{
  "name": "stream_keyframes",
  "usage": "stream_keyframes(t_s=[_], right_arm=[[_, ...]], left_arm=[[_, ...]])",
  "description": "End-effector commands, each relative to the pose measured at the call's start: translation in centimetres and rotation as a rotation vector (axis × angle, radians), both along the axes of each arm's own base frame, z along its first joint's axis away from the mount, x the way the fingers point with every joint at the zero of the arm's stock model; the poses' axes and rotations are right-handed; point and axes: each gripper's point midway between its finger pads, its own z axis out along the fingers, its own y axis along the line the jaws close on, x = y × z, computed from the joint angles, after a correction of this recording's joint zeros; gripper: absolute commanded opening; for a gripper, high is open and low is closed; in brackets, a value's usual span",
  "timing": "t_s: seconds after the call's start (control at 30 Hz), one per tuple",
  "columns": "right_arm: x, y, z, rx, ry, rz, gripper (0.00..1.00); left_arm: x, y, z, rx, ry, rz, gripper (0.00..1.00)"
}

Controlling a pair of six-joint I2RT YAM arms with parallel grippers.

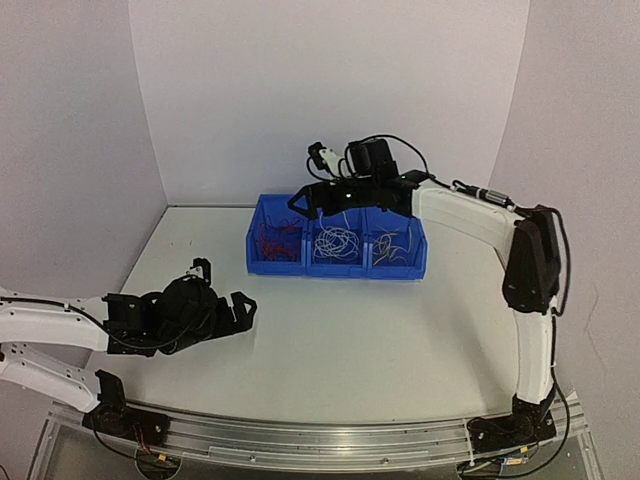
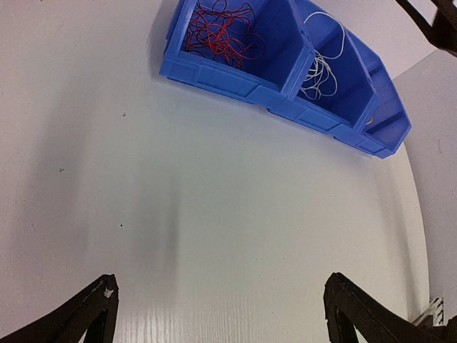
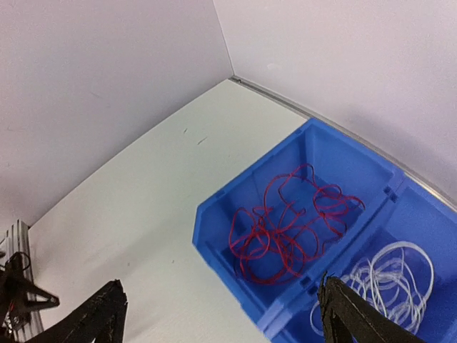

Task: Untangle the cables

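The cables lie sorted in a blue three-compartment bin (image 1: 338, 266). Red wires (image 1: 276, 240) fill the left compartment, white wires (image 1: 337, 243) the middle one, yellow-orange wires (image 1: 393, 246) the right one. My right gripper (image 1: 312, 199) hovers open and empty above the bin's left-middle part; in its wrist view the red wires (image 3: 289, 229) and white wires (image 3: 389, 282) lie below the spread fingers (image 3: 357, 318). My left gripper (image 1: 225, 300) is open and empty over the bare table, well in front of the bin. Its wrist view shows the bin (image 2: 235, 80) far ahead.
The white table (image 1: 340, 330) is enclosed by white walls at the back and sides. A metal rail (image 1: 320, 440) runs along the near edge, carrying both arm bases. The right arm (image 1: 530, 270) arches over the table's right side.
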Motion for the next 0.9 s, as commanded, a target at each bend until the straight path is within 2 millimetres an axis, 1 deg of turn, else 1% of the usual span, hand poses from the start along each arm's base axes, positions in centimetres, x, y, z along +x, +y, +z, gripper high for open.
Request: stream_keyframes(t_s=[0.0,0.03,0.07,0.1,0.17,0.2,0.23,0.37,0.43,0.47,0.6,0.73,0.87], right_arm=[[-3.9,-6.9,3.5,-0.021,0.009,-0.171,0.91],[-4.6,-9.0,1.6,-0.061,0.047,-0.225,0.91],[-5.9,-11.3,0.5,-0.088,0.074,-0.266,0.92],[-6.8,-13.7,0.3,-0.102,0.088,-0.327,0.92],[-8.9,-18.0,-2.0,-0.151,0.161,-0.421,0.93],[-10.1,-20.1,-3.6,-0.183,0.215,-0.464,0.93],[-11.3,-22.3,-5.7,-0.219,0.284,-0.508,0.93],[-15.8,-29.6,-10.6,-0.269,0.434,-0.689,0.94],[-17.4,-32.2,-11.5,-0.275,0.422,-0.78,0.95],[-18.3,-33.2,-12.1,-0.273,0.426,-0.814,0.95],[-20.5,-35.1,-12.4,-0.196,0.403,-0.883,0.96],[-21.7,-35.8,-12.6,-0.151,0.395,-0.9,0.96],[-21.8,-36.0,-12.9,-0.147,0.408,-0.912,0.97]], left_arm=[[0.8,-0.6,1.7,-0.006,0.016,0.061,1.0],[0.9,-0.5,1.5,0.003,0.028,0.075,1.0],[0.9,-0.4,1.3,0.01,0.04,0.088,1.0],[0.9,-0.3,1.1,0.013,0.049,0.1,1.0],[0.8,-0.1,0.6,0.019,0.075,0.122,1.0],[0.7,0.1,0.3,0.022,0.087,0.133,1.0],[0.6,0.3,0.0,0.027,0.102,0.144,1.0],[0.2,1.1,-0.9,0.067,0.153,0.188,1.0],[-0.1,1.3,-1.5,0.081,0.181,0.198,1.0],[-0.2,1.2,-1.9,0.084,0.196,0.197,1.0],[-0.7,0.7,-2.9,0.095,0.24,0.182,1.0],[-0.6,0.5,-2.8,0.118,0.243,0.171,1.0],[-0.6,0.2,-2.6,0.111,0.231,0.148,1.0]])
